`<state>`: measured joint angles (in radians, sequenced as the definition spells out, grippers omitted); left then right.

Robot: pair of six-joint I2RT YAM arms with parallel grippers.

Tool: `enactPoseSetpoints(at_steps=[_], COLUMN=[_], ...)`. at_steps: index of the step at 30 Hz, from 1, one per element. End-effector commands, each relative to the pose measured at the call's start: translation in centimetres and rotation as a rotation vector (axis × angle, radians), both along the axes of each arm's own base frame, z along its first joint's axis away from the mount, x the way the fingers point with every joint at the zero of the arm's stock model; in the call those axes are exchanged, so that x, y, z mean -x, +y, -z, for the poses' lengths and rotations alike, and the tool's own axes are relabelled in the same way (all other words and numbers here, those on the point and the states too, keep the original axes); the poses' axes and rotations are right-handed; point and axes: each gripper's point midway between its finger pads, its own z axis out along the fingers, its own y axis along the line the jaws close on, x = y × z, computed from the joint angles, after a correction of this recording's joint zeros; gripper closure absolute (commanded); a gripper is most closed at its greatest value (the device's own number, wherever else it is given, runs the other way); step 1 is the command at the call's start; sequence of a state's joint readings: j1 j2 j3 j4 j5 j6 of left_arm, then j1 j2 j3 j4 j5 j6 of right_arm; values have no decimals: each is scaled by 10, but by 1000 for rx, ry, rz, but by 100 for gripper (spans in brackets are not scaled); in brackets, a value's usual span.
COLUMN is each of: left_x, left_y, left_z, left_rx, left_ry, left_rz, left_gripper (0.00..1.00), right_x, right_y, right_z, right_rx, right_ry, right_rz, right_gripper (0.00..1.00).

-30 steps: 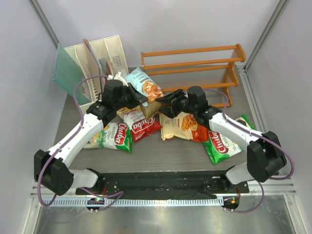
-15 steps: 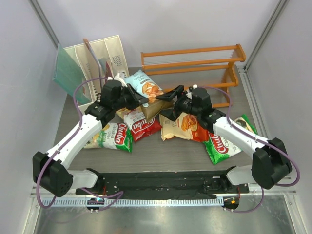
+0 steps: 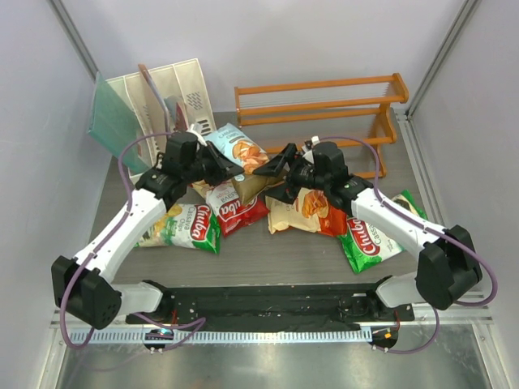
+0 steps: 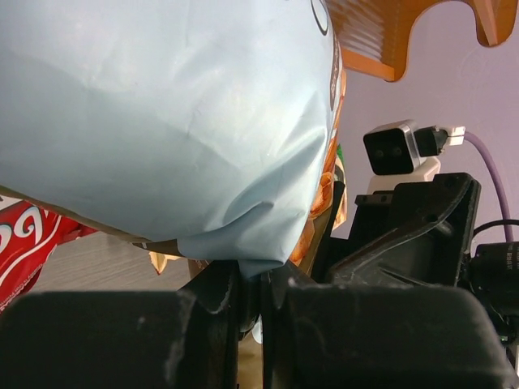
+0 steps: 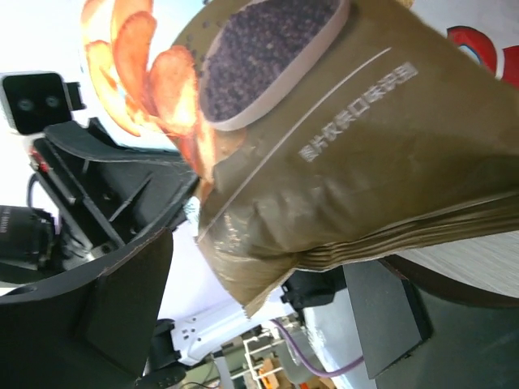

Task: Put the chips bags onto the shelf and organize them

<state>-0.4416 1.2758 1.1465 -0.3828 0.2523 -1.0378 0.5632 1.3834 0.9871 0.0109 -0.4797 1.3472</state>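
Observation:
My left gripper [image 3: 233, 171] is shut on the edge of the light-blue/brown chips bag [image 3: 244, 154] and holds it tilted above the table, in front of the orange-brown shelf [image 3: 324, 105]. In the left wrist view the jaws [image 4: 251, 279] pinch the bag's pale-blue corner [image 4: 178, 121]. My right gripper [image 3: 274, 168] is open at the bag's brown end; in the right wrist view that brown end [image 5: 349, 170] hangs between its wide-apart fingers [image 5: 105, 324]. A red Chiba bag [image 3: 232, 211], a green one [image 3: 191, 227], a cream/orange-red bag [image 3: 304, 209] and another Chiba bag [image 3: 369, 240] lie on the table.
A white file organizer [image 3: 162, 101] with folders stands at the back left, close to the left arm. A green bag [image 3: 410, 202] lies at the far right under the right arm. The shelf's tiers hold nothing. Grey walls close in both sides.
The left gripper has kept the blue/brown bag in about the same place. The right gripper has opened wider, and its open fingers now sit around the bag's brown end.

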Motion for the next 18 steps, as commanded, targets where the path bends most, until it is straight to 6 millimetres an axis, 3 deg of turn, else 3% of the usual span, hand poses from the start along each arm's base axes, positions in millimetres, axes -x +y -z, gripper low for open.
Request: enactPoseSetpoints(at_steps=[1, 6, 10, 13, 14, 18], left_x=[2, 2, 8, 13, 14, 16], left_y=[1, 7, 1, -1, -1, -1], left_z=[-54, -60, -54, -49, -50, -51], left_rx=[73, 55, 104, 127, 131, 128], left_ry=[-118, -127, -94, -75, -75, -61], left_rz=[19, 5, 23, 37, 38, 40], left_gripper=[100, 100, 100, 100, 100, 100], right_x=[10, 18, 8, 1, -5, -8], right_y=[3, -8, -11, -6, -1, 2], right_z=[-3, 2, 11, 10, -4, 9], right_rx=[47, 114, 134, 50, -16, -26], right_ry=[-20, 3, -6, -7, -71, -38], right_rz=[-77, -111, -84, -43, -32, -24], right_gripper=[11, 11, 11, 11, 11, 11])
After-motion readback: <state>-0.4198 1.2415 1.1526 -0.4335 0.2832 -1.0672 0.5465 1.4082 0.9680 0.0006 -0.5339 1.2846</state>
